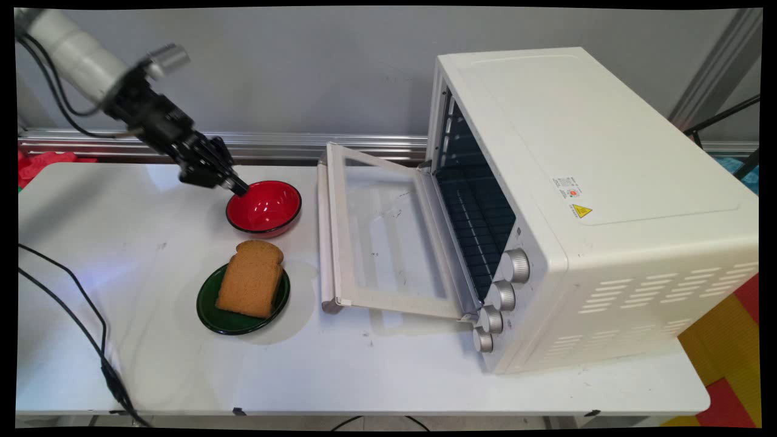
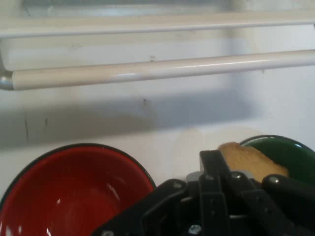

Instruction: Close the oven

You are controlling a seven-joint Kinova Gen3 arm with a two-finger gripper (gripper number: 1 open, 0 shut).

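Observation:
My black gripper [image 1: 238, 187] reaches down from the upper left, and its tip is at the far-left rim of a red bowl [image 1: 265, 206]. Its fingers look shut with nothing between them. In the hand view the gripper [image 2: 212, 160] rises from the bottom edge. There the red bowl [image 2: 69, 191] lies lower left, empty inside. A brown slice of bread [image 1: 250, 279] rests on a dark green plate [image 1: 209, 303] just in front of the bowl. The hand view shows the bread [image 2: 248, 162] and the plate [image 2: 290, 155] at the right, behind the linkage.
A white toaster oven [image 1: 576, 200] fills the table's right half. Its glass door [image 1: 382, 237] lies folded down flat towards the bowl, and the handle bar [image 2: 157, 71] crosses the hand view. A black cable [image 1: 91, 328] runs across the table's front left.

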